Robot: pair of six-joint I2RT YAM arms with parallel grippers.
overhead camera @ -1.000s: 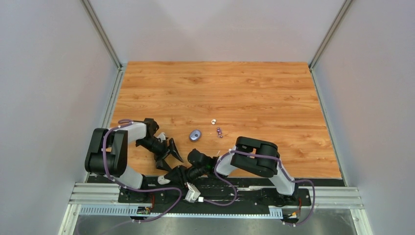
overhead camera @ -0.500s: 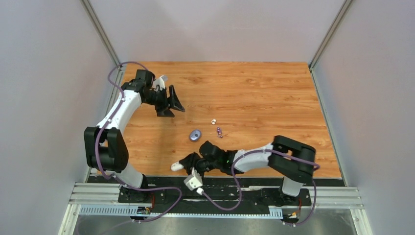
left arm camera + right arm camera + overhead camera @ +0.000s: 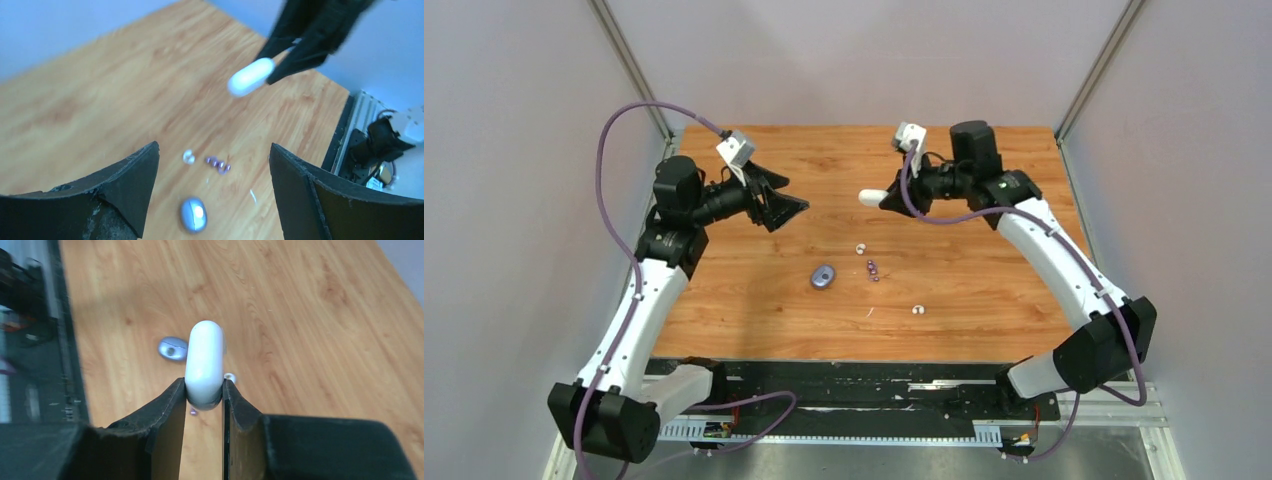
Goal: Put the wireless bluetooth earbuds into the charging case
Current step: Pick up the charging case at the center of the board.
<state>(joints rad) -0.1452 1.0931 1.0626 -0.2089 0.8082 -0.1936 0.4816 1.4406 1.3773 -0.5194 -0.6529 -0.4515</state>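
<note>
White charging case (image 3: 205, 360), lid shut, hangs clamped between the right fingers (image 3: 162, 415); left fingers (image 3: 132, 185) gape empty opposite. Next, likely: open it, then fetch earbuds (image 3: 872, 268).

Even bright light; white case (image 3: 251, 76) blurred, perhaps motion.

The table (image 3: 984, 270) shows orange-brown wood grain. The black right gripper (image 3: 204, 392) bears a glossy white case (image 3: 205, 355). A bluish-purple case (image 3: 823, 276) lies at eight o'clock of the dark purple buds (image 3: 872, 268), a white bud (image 3: 861, 248) at eleven.
</note>
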